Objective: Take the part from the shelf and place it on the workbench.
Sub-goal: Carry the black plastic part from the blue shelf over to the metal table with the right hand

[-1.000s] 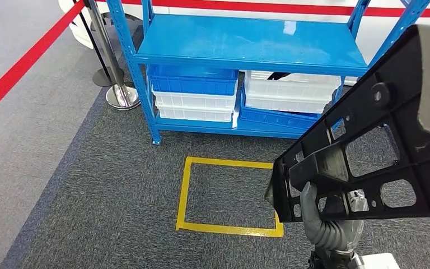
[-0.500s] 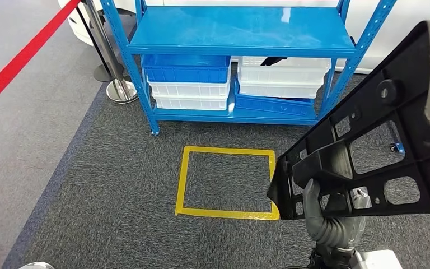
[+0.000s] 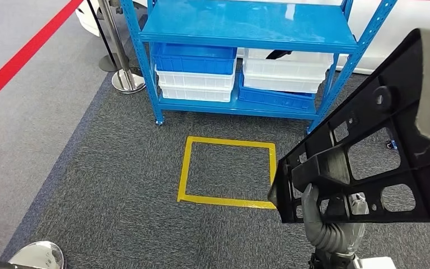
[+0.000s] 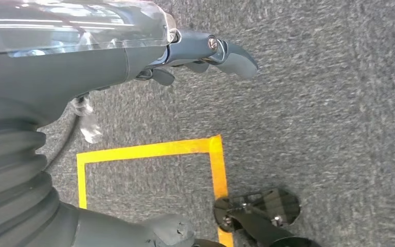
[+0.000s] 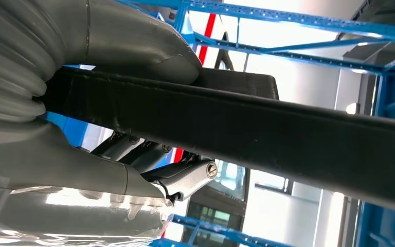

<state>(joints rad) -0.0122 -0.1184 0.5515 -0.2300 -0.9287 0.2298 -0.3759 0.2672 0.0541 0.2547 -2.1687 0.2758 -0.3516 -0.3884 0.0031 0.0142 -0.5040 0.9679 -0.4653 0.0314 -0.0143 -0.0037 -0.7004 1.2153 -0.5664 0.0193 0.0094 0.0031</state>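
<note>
Right hand (image 3: 331, 216) clamped on the black part (image 3: 381, 151), low at its near end; seen close in the right wrist view as thumb (image 5: 133, 46) over one face of the bar and fingers (image 5: 185, 177) curled under the other. Held well off the floor, in front of the chest. Long axis rising from the grip up and away to the right, broad webbed frame fanning out past the hand. Left hand (image 4: 205, 51) hanging over grey carpet (image 3: 117, 185), grasping nothing, fingers loosely apart (as far as that sideways view allows, so only probably fully slack). Blue shelf (image 3: 246, 28) ahead, beyond the yellow floor square (image 3: 227, 172), stacked bins (image 3: 196, 75) on its lower level. Part already off the shelf, then; carry stage, by the look of it. No workbench among these views, so direction of the set-down unknowable from here. Right hand alone bearing the load; heavy end far out from the grip, likely to swing on a turn.
</note>
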